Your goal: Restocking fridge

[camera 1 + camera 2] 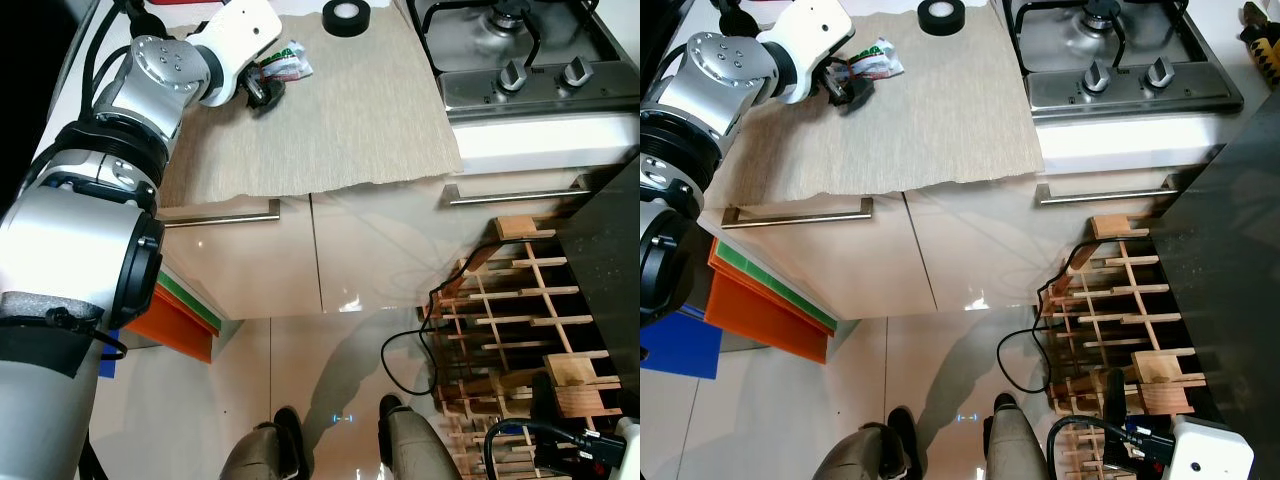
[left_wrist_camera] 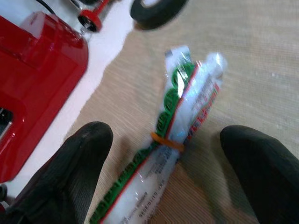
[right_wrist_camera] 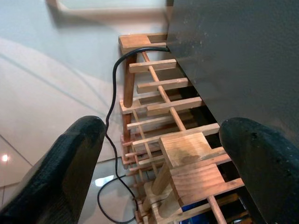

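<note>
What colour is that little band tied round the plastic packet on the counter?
Orange. The band cinches the clear, green-and-red printed packet; the left wrist view shows it best.

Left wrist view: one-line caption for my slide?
Open left end effector straddles a rubber-banded clear green-and-red printed packet on the beige mat.

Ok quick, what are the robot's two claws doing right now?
Left gripper: open, fingers either side of the plastic packet on the counter.
Right gripper: open, holding nothing, above the wooden rack.
</note>
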